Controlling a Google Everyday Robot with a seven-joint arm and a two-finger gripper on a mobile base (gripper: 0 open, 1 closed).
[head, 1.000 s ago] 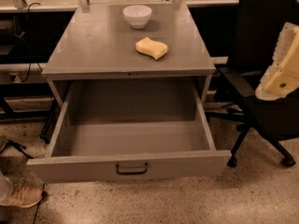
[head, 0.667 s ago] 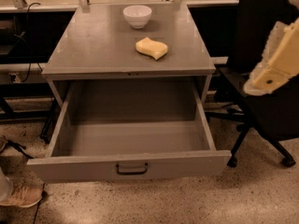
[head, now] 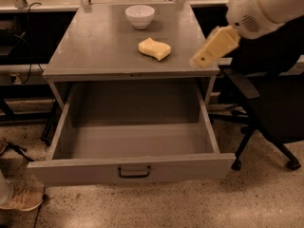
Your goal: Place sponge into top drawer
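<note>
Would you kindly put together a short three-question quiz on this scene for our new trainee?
1. True or false: the sponge already lies inside the open top drawer.
2. Where is the end effector?
A) over the right edge of the cabinet top, to the right of the sponge and apart from it
B) down inside the drawer
C) resting on the floor
3. What stands behind the sponge, near the back of the cabinet top?

Key: 1 false, it lies on the cabinet top; 2 A; 3 the white bowl.
</note>
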